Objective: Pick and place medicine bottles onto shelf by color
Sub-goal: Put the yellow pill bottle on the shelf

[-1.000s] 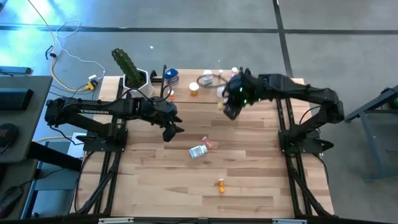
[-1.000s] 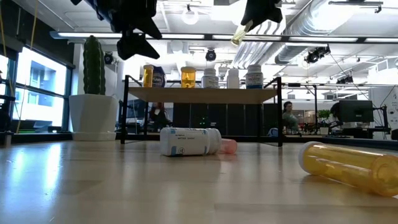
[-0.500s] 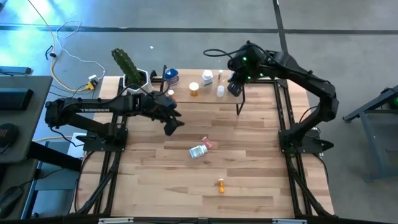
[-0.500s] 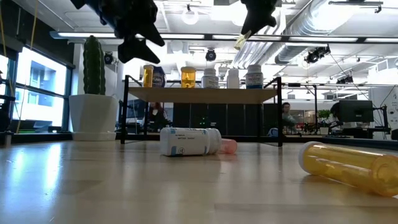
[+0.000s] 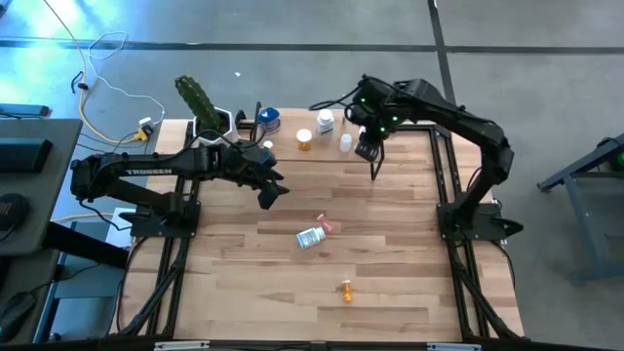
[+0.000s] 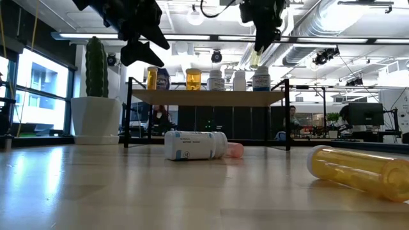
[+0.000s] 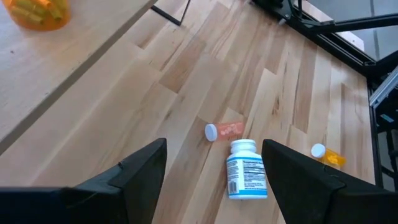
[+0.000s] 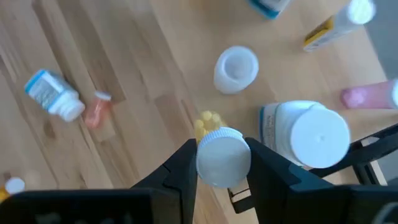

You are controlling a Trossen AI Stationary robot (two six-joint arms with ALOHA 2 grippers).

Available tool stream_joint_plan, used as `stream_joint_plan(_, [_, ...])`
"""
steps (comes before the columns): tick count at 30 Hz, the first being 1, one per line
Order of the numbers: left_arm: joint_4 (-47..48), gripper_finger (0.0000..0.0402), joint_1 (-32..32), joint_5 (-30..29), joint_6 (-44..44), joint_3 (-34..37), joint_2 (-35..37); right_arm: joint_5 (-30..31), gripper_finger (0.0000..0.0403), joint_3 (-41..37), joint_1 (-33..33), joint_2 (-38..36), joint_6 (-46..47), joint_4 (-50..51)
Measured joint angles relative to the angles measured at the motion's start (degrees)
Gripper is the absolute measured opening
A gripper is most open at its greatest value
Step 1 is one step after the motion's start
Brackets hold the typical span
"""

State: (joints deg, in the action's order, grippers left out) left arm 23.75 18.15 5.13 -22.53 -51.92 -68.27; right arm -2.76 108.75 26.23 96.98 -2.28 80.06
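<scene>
Right gripper (image 8: 222, 163) clamped on a white-capped yellow vial (image 8: 219, 152), long axis upright, directly above the shelf (image 6: 211, 97) beside a white bottle (image 8: 305, 134). Left gripper (image 7: 214, 171) (jaws apart, empty) well off.

The left arm (image 5: 146, 174) carries white lettering along its upper link; it reads approximately "TROSSEN" in the high view. The white bottle (image 7: 247, 169) lying on the table (image 7: 112, 112) bears a blue-and-white printed label; its text is too small to read. The labels on the bottles on the shelf (image 6: 208, 97) are likewise illegible. No other legible text or numbers.
</scene>
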Motion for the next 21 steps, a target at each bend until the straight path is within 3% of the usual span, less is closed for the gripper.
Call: stream_joint_plan(21, [-0.01, 0.0254, 0.00, -0.20, -1.50, 0.00, 0.00, 2.77, 0.0101, -0.07, 0.03, 7.37, -8.56, 3.40])
